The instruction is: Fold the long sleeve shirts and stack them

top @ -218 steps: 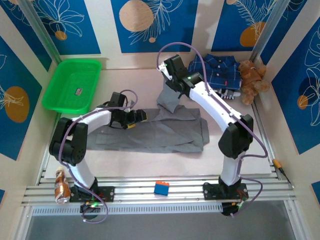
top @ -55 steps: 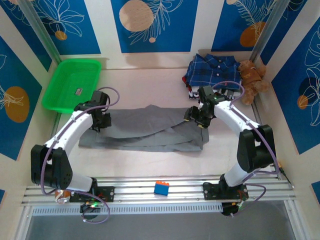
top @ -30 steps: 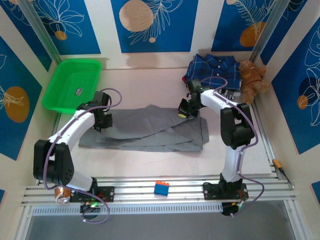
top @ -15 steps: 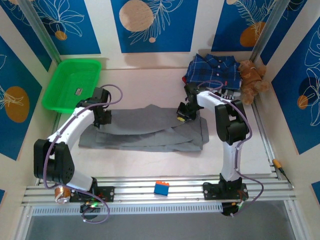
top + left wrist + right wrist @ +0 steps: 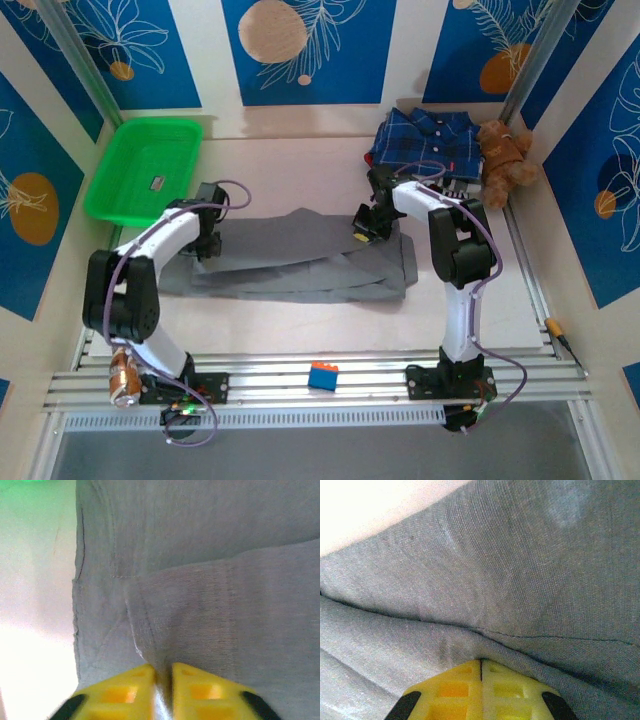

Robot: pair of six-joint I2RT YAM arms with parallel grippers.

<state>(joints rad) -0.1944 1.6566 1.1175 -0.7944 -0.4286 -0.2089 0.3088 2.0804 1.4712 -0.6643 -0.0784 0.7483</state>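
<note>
L elbow's pulled in since last look; my L gripper (image 5: pixel 162 672) a slit apart over a grey shirt (image 5: pixel 300 262) fold, grip unclear; R gripper (image 5: pixel 481 664) pressed together.

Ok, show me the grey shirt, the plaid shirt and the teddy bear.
grey shirt (image 5: pixel 290 262): top external view, middle of the flat body.
plaid shirt (image 5: pixel 425 135): top external view, centre of the checked cloth.
teddy bear (image 5: pixel 503 158): top external view, its body.

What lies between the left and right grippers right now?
In the top view, the grey shirt, folded into a long band, spans the stretch from the left gripper to the right gripper. Nothing else lies on it.
</note>
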